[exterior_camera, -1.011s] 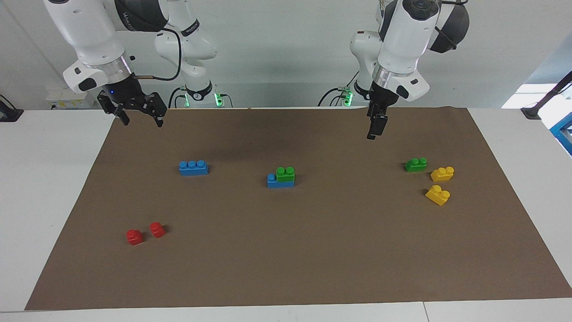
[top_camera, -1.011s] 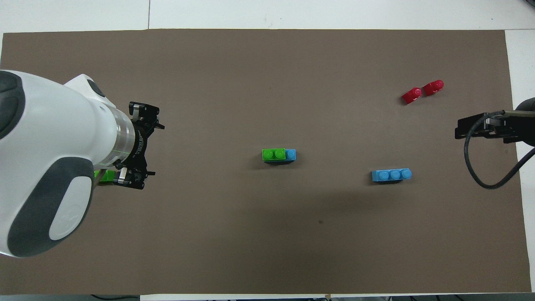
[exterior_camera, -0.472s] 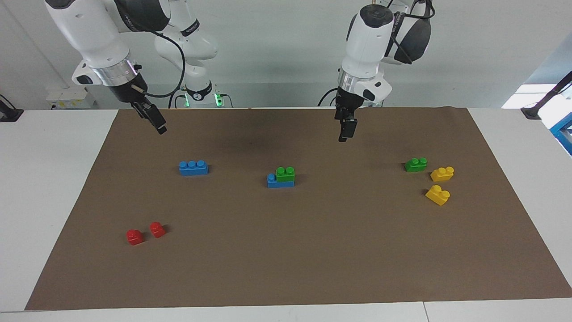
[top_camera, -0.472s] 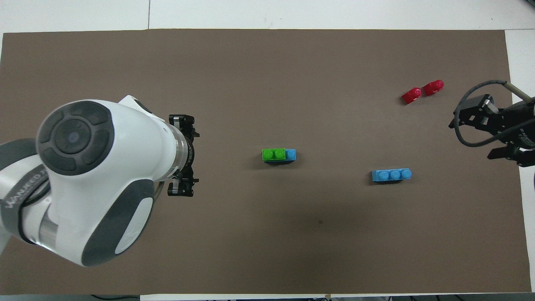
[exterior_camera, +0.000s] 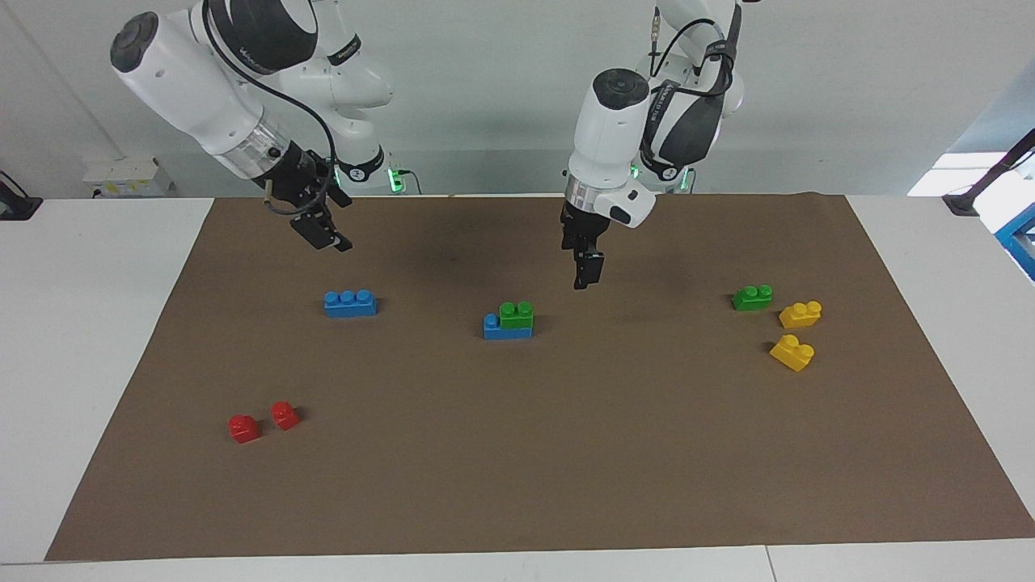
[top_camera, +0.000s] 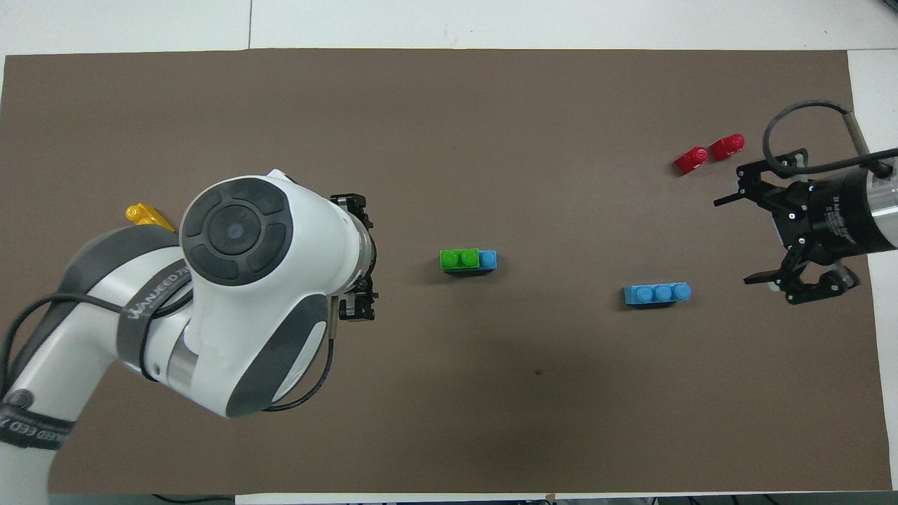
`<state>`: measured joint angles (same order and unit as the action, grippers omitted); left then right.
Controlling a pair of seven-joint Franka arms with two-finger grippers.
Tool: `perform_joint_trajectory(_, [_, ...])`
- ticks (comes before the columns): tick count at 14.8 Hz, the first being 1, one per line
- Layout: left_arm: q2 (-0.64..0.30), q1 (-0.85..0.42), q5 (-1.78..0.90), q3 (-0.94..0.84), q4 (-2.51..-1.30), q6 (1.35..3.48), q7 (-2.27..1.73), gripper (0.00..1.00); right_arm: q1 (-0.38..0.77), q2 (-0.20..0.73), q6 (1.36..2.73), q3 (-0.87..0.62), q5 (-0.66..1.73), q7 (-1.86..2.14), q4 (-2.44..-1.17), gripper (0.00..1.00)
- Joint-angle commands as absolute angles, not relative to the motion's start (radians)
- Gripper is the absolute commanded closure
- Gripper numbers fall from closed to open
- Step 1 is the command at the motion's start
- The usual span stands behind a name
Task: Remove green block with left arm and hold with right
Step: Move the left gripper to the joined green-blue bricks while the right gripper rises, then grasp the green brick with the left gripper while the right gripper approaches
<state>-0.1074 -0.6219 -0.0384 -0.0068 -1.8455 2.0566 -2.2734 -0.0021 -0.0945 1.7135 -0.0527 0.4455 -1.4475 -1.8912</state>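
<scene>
We see one brown mat (exterior_camera: pixel 517 453) spread over the white table (exterior_camera: pixel 81 339). On it we count two blue bricks: one alone (exterior_camera: pixel 350 303), one in the middle (exterior_camera: pixel 495 327) carrying the green block (exterior_camera: pixel 516 314) on top. A second green block (exterior_camera: pixel 752 297) sits toward the left arm's end, beside two yellow bricks (exterior_camera: pixel 800 314) (exterior_camera: pixel 792 352). Two red pieces (exterior_camera: pixel 244 428) (exterior_camera: pixel 285 415) lie toward the right arm's end. The left gripper (exterior_camera: pixel 580 279) hangs over bare mat just beside the stack, fingers apart, holding nothing. The right gripper (top_camera: pixel 754 240) hovers over the mat near the lone blue brick, spread wide and empty.
</scene>
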Motion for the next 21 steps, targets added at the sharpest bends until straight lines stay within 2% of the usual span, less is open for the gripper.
perform_joint_trajectory(1, [-0.168, -0.656, -0.054, 0.009, -1.8, 2.078, -2.331, 0.0, 0.018, -0.098, 1.767, -0.054, 0.521, -1.491, -1.971, 0.0])
perform_joint_trajectory(3, [-0.198, -0.672, -0.051, 0.011, -1.786, 2.1, -2.355, 0.0, 0.031, -0.089, 1.811, -0.055, 0.545, -1.485, -1.994, 0.0])
perform_joint_trajectory(8, [-0.267, -0.684, -0.046, 0.011, -1.749, 2.146, -2.375, 0.0, 0.078, 0.0, 1.868, -0.055, 0.623, -1.436, -2.006, 0.0])
perform_joint_trajectory(12, [-0.343, -0.713, -0.044, 0.011, -1.715, 2.152, -2.375, 0.0, 0.124, 0.006, 1.959, -0.054, 0.699, -1.419, -2.069, 0.0])
perform_joint_trajectory(21, [-0.368, -0.733, -0.048, 0.009, -1.74, 2.198, -2.405, 0.0, 0.202, 0.054, 2.126, -0.055, 0.75, -1.431, -2.111, 0.0])
